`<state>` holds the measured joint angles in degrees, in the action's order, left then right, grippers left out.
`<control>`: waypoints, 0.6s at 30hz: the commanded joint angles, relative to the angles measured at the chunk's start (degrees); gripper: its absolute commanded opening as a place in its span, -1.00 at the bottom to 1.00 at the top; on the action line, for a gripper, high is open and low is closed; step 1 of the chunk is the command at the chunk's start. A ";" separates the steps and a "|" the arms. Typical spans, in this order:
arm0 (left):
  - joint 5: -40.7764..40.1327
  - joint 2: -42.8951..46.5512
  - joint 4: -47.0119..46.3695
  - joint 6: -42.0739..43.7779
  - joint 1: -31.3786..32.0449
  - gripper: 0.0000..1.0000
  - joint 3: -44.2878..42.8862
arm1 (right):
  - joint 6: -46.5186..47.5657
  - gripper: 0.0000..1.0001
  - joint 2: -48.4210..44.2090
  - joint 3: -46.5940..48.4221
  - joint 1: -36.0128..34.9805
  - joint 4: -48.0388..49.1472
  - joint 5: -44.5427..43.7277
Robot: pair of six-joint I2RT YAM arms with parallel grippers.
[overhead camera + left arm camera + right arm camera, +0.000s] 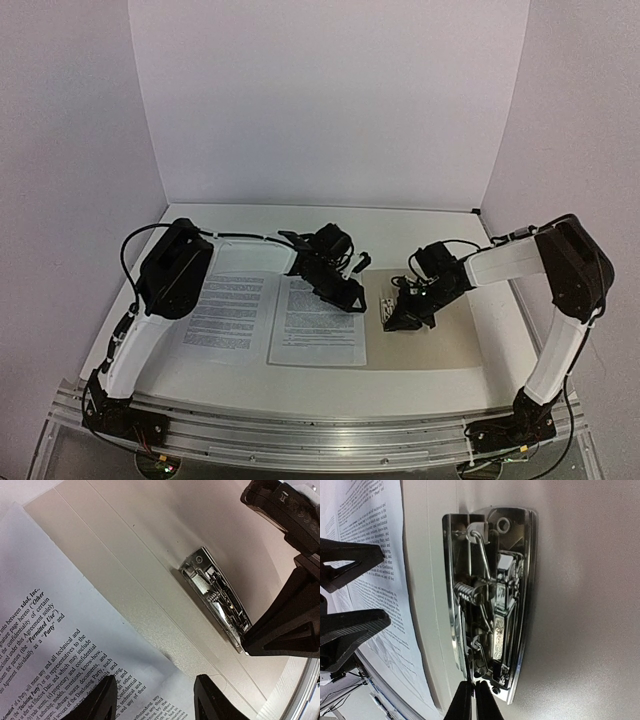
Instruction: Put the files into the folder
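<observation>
The tan folder (440,340) lies open on the table. One white printed sheet (228,310) lies to its left. A second sheet (318,325) overlaps the folder's left half. My left gripper (350,295) hovers open over that sheet's right edge (165,680), one finger (95,702) on each side of it. My right gripper (474,702) is shut on the near end of the folder's metal fastener (490,595), pinching the edge of its raised lever. The fastener (215,597) stands open, with its spring showing.
White walls close in the back and sides of the table. A metal rail (320,435) runs along the near edge. The two grippers are close together over the folder's spine; my left fingers (350,630) show in the right wrist view.
</observation>
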<state>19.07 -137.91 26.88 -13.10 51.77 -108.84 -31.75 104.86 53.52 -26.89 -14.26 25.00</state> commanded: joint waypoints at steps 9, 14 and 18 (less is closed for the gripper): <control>-4.00 0.84 5.44 -0.18 0.01 0.06 8.08 | -4.90 -0.92 4.96 -8.29 2.85 -6.73 -15.43; -5.56 -0.43 5.67 0.80 0.01 0.06 8.05 | -7.13 -0.94 4.89 -9.64 2.87 -6.62 -16.07; -5.47 -0.76 5.55 1.18 0.07 0.06 7.99 | -6.72 -0.95 5.30 -10.36 2.89 -6.63 -17.07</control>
<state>17.32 -135.79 22.50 -12.10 52.06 -103.77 -36.25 104.14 48.75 -25.47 -7.60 25.81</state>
